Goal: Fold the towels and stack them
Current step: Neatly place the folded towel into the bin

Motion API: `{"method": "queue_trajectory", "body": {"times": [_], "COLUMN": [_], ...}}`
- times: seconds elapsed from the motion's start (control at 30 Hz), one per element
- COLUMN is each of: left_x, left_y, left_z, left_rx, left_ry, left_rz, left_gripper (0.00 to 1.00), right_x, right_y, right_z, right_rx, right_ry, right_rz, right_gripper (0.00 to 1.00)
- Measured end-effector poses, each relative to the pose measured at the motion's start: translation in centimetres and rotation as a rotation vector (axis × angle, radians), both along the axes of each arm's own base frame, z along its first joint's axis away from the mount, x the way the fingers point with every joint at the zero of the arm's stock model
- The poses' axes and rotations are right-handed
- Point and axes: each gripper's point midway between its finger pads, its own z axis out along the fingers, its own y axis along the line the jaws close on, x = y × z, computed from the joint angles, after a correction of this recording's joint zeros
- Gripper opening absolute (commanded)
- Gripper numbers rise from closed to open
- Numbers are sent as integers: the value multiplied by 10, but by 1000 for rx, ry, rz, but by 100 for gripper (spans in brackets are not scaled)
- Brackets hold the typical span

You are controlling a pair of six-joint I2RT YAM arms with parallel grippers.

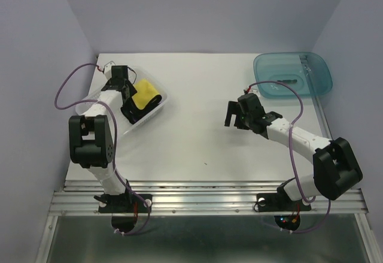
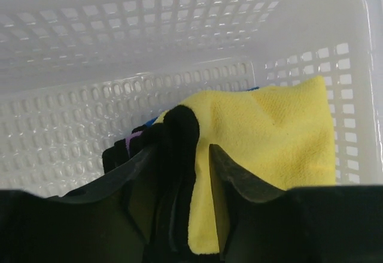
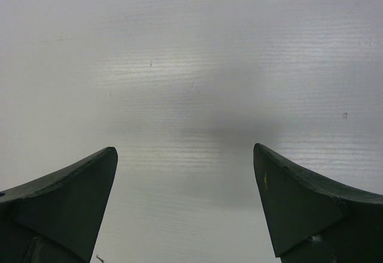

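A folded yellow soft towel (image 2: pixel 269 131) with a black cloth lies in the clear perforated plastic tray (image 2: pixel 119 35) near the white table's (image 1: pixel 197 95) far-left corner. The left gripper (image 2: pixel 182 147) straddles the black cloth's fold, jaws parted, no pinch evident. The right gripper (image 3: pixel 185 155) hangs wide open over bare table, holding nothing, well apart from the teal translucent tub (image 1: pixel 293 74) at the far-right corner.

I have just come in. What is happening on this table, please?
The left arm's fingers are down in the clear plastic tray, on either side of the folded edge of a yellow towel that lies on top of other cloths; whether they grip it is unclear. The right arm's fingers stand open over the table, holding nothing.
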Motion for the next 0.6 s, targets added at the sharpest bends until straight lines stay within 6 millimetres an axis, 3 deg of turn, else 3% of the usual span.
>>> {"method": "queue_trajectory", "body": {"times": [0.13, 0.17, 0.27, 0.4, 0.5, 0.6], "left_x": [-4, -5, -9, -11, -11, -13], "left_y": [2, 2, 0, -11, -36, -56], "left_z": [15, 20, 43, 73, 88, 88], "left_rx": [8, 7, 2, -11, -21, -12], "left_ry": [-7, -14, -57, -130, -193, -200], "left_rz": [3, 7, 0, -75, -225, -359], "left_gripper": [70, 78, 88, 92, 95, 96], "right_x": [0, 0, -1, 0, 0, -1], "right_y": [0, 0, 0, 0, 0, 0], "right_z": [1, 1, 4, 9, 11, 11], "right_rx": [1, 2, 4, 12, 16, 13], "right_ry": [-2, -2, -7, -21, -27, -25], "right_rz": [0, 0, 0, 0, 1, 4], "right_gripper": [100, 100, 100, 100, 100, 100]}}
